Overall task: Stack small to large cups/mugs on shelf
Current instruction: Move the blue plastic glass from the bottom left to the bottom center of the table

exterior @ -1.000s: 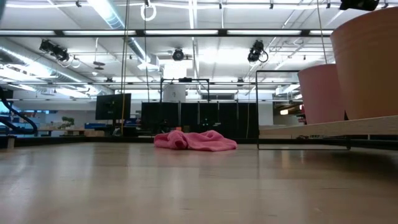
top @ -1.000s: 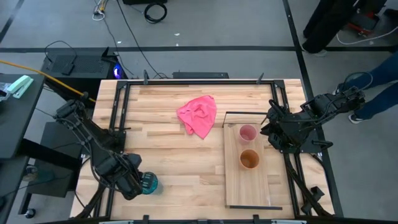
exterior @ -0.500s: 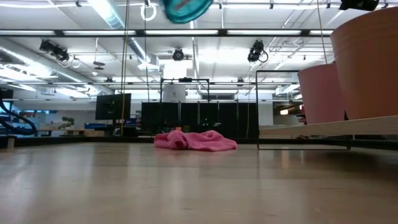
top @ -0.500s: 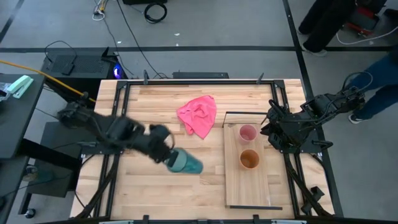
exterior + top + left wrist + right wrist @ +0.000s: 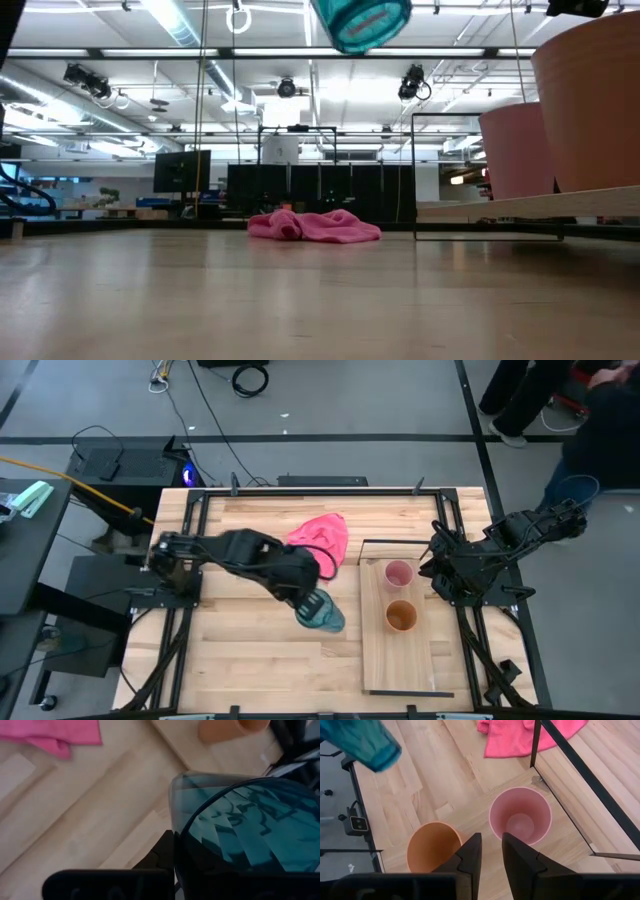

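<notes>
Left pincer (image 5: 310,603) reaches in over the middle of the slatted light wooden table (image 5: 250,660), clamped on the glossy teal handleless cup (image 5: 322,612). The cup is carried in the air, tilted, clear of the tabletop; in the low view it hangs at the top edge, well above the surface (image 5: 360,20). From the left wrist camera the teal cup (image 5: 250,830) fills the near field, one dark finger (image 5: 162,852) pressed against its side.

Just beyond the cup, toward the right arm, lies the long rectangular light wooden shelf board (image 5: 400,665) with a thin black wire frame (image 5: 385,543) at its far end. Two cups stand upright on the board, mouths up: the orange-brown handleless cup (image 5: 401,617), nearest the carried cup, and the pale pink handleless cup (image 5: 398,574) beside it, closer to the wire frame. The two are near each other, apart.

A crumpled pink cloth (image 5: 320,545) lies on the table, partly under the left arm, beside the frame end of the shelf.

Right pincer (image 5: 489,852) waits above the right side of the shelf, its two fingers at a narrow gap, holding nothing, looking down on both standing cups
</notes>
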`<state>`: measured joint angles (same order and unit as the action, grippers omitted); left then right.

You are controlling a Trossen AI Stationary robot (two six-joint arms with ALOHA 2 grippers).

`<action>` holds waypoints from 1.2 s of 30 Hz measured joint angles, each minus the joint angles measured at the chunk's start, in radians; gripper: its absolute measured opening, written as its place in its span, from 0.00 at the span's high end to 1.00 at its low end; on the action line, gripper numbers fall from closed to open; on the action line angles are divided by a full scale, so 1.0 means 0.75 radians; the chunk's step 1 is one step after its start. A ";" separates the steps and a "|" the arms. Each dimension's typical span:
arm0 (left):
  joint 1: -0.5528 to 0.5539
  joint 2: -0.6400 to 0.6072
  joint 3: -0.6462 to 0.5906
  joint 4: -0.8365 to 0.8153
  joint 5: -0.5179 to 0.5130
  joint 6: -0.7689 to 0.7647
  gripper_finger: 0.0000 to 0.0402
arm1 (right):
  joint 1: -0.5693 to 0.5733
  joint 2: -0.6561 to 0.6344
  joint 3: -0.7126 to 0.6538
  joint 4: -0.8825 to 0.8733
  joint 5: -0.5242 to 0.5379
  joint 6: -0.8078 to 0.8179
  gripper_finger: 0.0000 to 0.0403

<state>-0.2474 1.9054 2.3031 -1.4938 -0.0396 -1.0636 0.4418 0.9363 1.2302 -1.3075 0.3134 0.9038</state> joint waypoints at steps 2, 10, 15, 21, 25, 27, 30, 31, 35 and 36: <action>-0.003 0.060 0.051 -0.017 0.030 0.026 0.97 | 0.000 0.000 0.000 0.000 0.000 -0.018 0.79; -0.026 0.201 0.045 -0.005 0.084 0.037 0.97 | 0.000 0.000 0.000 0.001 0.000 -0.023 0.79; -0.043 0.290 0.043 0.117 0.083 0.041 0.97 | 0.000 0.000 0.000 0.029 0.000 -0.023 0.79; -0.051 0.382 0.043 0.209 0.085 0.068 0.97 | 0.000 0.000 0.000 0.068 0.000 -0.056 0.79; -0.061 0.410 0.043 0.181 0.085 0.072 0.97 | 0.000 -0.001 0.000 0.067 0.000 -0.058 0.79; -0.068 0.416 0.043 0.172 0.083 0.072 0.97 | 0.000 0.000 0.000 0.068 0.000 -0.058 0.79; -0.080 0.423 0.043 0.190 0.062 0.066 0.97 | 0.000 -0.001 0.000 0.070 0.000 -0.058 0.79; -0.081 0.427 0.043 0.198 0.052 0.062 0.97 | 0.000 0.000 0.000 0.070 0.001 -0.058 0.79; -0.088 0.439 0.044 0.194 0.033 0.051 0.97 | 0.000 0.004 0.000 0.071 0.013 -0.066 0.79; -0.088 0.443 0.044 0.198 0.031 0.048 0.97 | 0.000 0.006 0.000 0.071 0.015 -0.072 0.79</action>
<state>-0.3138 2.2374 2.3363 -1.3454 -0.0162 -1.0272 0.4416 0.9405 1.2304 -1.2541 0.3244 0.8495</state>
